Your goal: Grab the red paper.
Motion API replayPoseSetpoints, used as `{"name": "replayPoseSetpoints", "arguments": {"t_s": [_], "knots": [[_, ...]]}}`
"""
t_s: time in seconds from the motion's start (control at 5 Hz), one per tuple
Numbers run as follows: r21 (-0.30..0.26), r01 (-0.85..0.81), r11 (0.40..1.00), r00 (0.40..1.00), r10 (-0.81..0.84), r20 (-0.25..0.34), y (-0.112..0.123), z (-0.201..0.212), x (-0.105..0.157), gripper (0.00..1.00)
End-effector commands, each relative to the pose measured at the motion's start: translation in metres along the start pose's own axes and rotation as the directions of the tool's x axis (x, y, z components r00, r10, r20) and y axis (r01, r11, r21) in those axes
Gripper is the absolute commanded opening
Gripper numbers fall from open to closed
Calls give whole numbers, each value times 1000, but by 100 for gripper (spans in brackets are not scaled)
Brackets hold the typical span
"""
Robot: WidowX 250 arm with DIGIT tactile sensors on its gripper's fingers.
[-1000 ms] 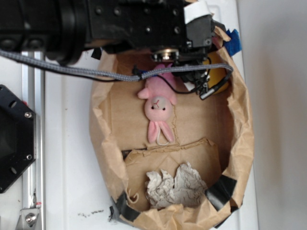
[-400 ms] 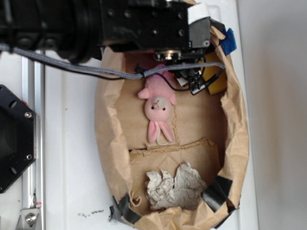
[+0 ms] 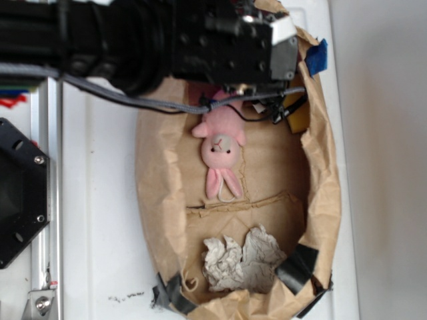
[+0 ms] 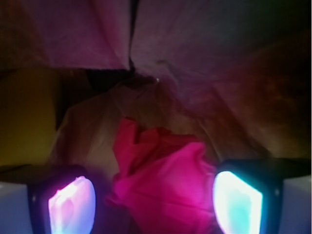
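Shifted further over the bag's [image 3: 327,193] top end, spread jaws flank the red paper [image 4: 163,187], seemingly not touching.

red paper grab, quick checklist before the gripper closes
1. Red paper lies between the fingertips: ok.
2. Gripper open, a pad on each side: ok.
3. Pads touching the paper: cannot tell.
4. Pink bunny outside the grip: ok, absent from the wrist view.
5. Grey-white paper balls far from the gripper: ok.
6. Brown paper wall clear of the fingers: cannot tell, arm hides it.
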State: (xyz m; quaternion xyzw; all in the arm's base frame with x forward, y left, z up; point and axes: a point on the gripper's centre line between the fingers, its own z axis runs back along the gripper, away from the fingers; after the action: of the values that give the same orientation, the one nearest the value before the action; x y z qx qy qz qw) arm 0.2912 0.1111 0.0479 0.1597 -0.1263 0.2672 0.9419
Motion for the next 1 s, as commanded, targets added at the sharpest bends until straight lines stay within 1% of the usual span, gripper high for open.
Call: {"name": "replayPoseSetpoints", "arguments": {"t_s": [0.0,0.2,0.8], "knots": [[-5,-14,1000,999,15,53,2,4,13,100],[-9,-44,999,996,44,71,2,4,15,0],[-26,-62,998,994,64,90,3,6,19,0]]}}
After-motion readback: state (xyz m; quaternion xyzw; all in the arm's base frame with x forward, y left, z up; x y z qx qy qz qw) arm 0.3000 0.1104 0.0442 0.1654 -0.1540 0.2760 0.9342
